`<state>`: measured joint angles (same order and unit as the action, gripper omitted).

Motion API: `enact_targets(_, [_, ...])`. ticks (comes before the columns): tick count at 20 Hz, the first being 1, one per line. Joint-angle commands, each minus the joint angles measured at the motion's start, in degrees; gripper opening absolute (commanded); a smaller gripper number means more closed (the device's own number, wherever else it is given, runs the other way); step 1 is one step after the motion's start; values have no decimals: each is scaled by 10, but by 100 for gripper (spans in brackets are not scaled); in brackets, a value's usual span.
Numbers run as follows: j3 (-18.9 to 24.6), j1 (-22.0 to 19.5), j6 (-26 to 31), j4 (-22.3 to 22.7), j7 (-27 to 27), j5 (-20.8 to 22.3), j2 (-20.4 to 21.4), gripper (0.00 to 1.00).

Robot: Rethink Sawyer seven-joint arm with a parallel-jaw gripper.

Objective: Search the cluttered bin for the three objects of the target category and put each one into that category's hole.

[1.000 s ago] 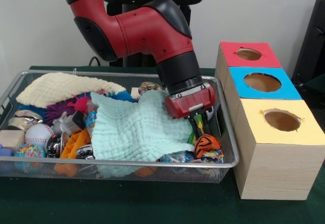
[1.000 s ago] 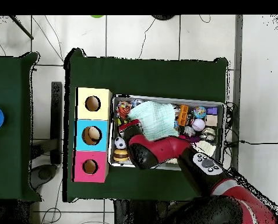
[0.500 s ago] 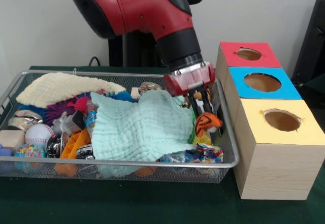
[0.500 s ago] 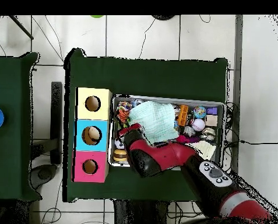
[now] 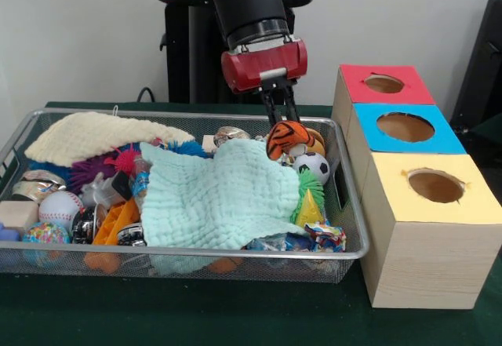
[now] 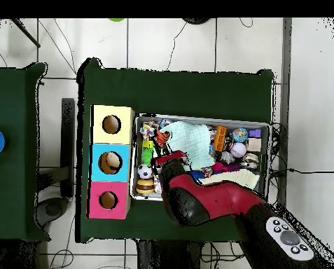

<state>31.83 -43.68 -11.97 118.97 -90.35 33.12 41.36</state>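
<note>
A wire basket (image 5: 349,244) full of clutter is seen on the green table, and just to its right a row of three boxes: the yellow-topped box (image 5: 427,228) nearest, the blue-topped box (image 5: 404,130) behind it, the red-topped box (image 5: 384,85) farthest, each with a round hole in its top. Most of the basket's middle is covered by a pale green cloth (image 5: 216,201).

The gripper (image 5: 281,117) is closed on an orange, black-striped soft toy (image 5: 287,138), pinched at its upper edge between the two thin fingers. The toy is held clear above the basket's right side and left of the boxes.

Its long axis is judged to run roughly level, left to right across the front view, with the bulk hanging below the fingers. Which end is the head cannot be told.

The main risk is judged to be the narrow hold: with so little of the toy between the fingers, it could be shaken loose during a sideways move and fall back into the clutter. A soft body hanging crosswise could also be caught on a hole's rim. Which hole fits cannot be told.
</note>
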Motion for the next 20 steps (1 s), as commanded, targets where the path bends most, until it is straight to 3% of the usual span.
enact_targets(1, [58,-20,77,46,-96,-37,58,0])
enact_targets(11, [97,-41,112,173,-132,-136,235,0])
enact_targets(16, [119,-47,118,204,-136,-177,272,0])
enact_targets(20, [107,-35,110,220,-138,-195,287,0])
